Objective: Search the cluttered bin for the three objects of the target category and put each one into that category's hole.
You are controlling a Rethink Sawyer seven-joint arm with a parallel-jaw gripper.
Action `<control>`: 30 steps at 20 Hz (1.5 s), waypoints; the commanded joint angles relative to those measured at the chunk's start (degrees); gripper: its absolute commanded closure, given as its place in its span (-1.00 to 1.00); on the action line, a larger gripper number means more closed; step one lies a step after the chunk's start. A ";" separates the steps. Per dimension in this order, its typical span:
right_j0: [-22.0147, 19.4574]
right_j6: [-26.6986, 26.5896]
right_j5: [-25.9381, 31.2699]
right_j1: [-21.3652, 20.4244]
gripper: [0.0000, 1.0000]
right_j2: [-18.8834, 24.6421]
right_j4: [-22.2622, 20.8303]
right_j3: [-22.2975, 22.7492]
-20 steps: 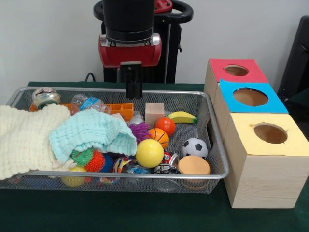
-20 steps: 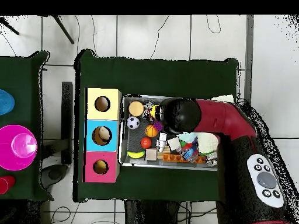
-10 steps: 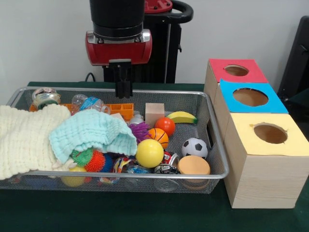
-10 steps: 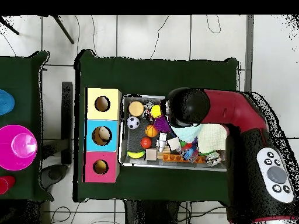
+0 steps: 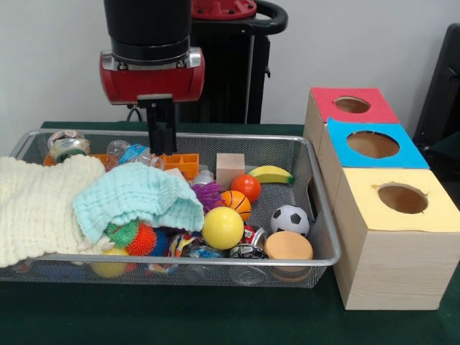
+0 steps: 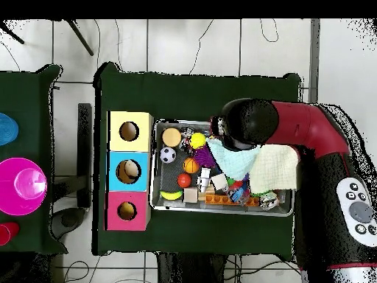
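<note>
The bin (image 5: 321,228) is a silver wire-mesh basket full of toys; it also shows in the overhead view (image 6: 156,166). The red-faced round hole (image 5: 352,105) is in the farthest of three wooden boxes right of the bin, and shows in the overhead view (image 6: 127,211). My gripper (image 5: 162,142) hangs high over the bin's front half, near a teal cloth (image 5: 136,198). It looks shut and holds nothing. In the overhead view the arm (image 6: 250,133) hides it.
In the bin lie a cream cloth (image 5: 39,205), yellow ball (image 5: 222,228), basketball (image 5: 236,203), red ball (image 5: 246,187), banana (image 5: 270,174), soccer ball (image 5: 290,219), wooden cube (image 5: 230,168) and orange disc (image 5: 288,246). A blue-faced hole (image 5: 372,144) and a yellow-faced hole (image 5: 402,198) are nearer.
In the front view the arm has moved left over the bin. The toys have not moved.
</note>
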 commanded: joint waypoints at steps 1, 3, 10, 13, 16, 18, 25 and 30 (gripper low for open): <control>-1.98 -21.33 7.78 3.98 1.00 4.89 -4.39 -4.69; -2.25 -22.00 8.30 4.53 1.00 5.25 -5.01 -5.92; -3.01 -24.56 9.78 6.13 1.00 6.27 -6.80 -9.59; -3.33 -26.44 10.02 7.06 1.00 6.33 -7.62 -11.60; -3.57 -27.63 10.02 7.30 1.00 6.21 -7.95 -12.34; -3.78 -28.17 9.98 7.25 1.00 6.08 -7.91 -12.42; -5.39 -30.67 9.34 7.93 1.00 5.89 -7.69 -12.83; -5.90 -32.40 10.21 8.96 1.00 6.02 -7.52 -14.46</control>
